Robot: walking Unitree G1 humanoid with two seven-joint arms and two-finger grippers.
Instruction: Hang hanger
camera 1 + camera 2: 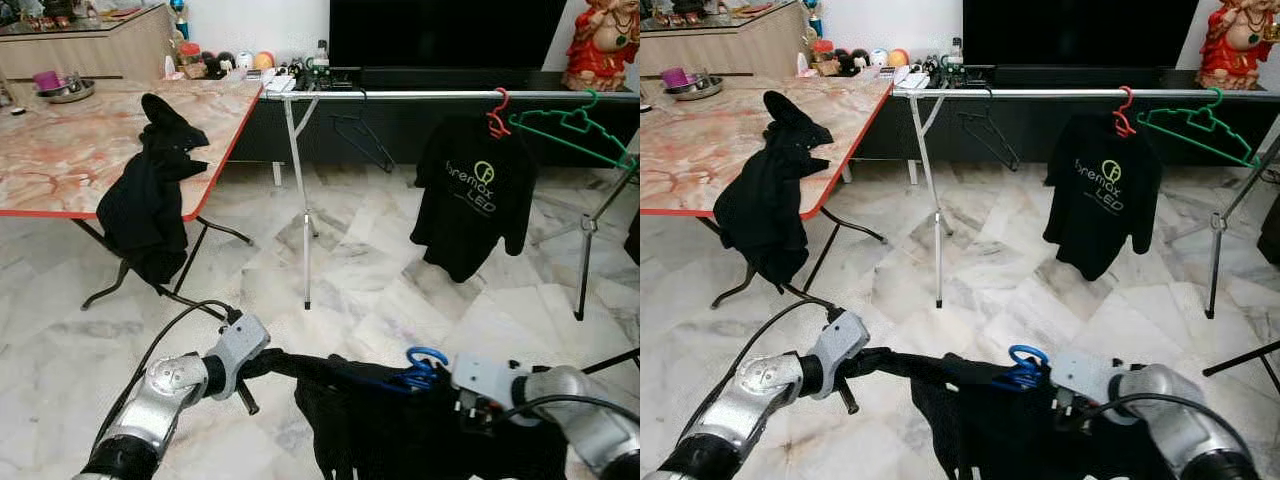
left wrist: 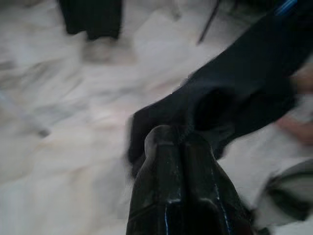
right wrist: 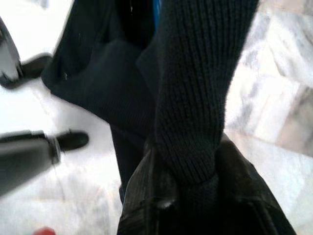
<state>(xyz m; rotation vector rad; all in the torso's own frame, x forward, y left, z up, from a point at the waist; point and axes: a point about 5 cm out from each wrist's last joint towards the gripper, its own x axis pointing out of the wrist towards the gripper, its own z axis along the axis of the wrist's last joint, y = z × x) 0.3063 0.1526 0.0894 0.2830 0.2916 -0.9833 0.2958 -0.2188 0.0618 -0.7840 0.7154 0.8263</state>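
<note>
A dark knit garment (image 1: 400,430) hangs on a blue hanger; the hanger's hook (image 1: 425,365) sticks up between my two arms, low in front of me. My left gripper (image 2: 181,133) is shut on one shoulder of the garment, its fingers pressed together in dark cloth. My right gripper (image 3: 188,164) is shut on a fold of the knit fabric beside the blue hook. The silver clothes rail (image 1: 420,95) runs across the room ahead, well beyond both grippers.
On the rail hang a black T-shirt (image 1: 475,190) on a red hanger (image 1: 497,115), a bare green hanger (image 1: 575,125) and a bare black hanger (image 1: 362,135). A marble-topped folding table (image 1: 60,150) at the left carries a draped black garment (image 1: 150,190). The rail's stand legs (image 1: 300,200) rest on marble floor.
</note>
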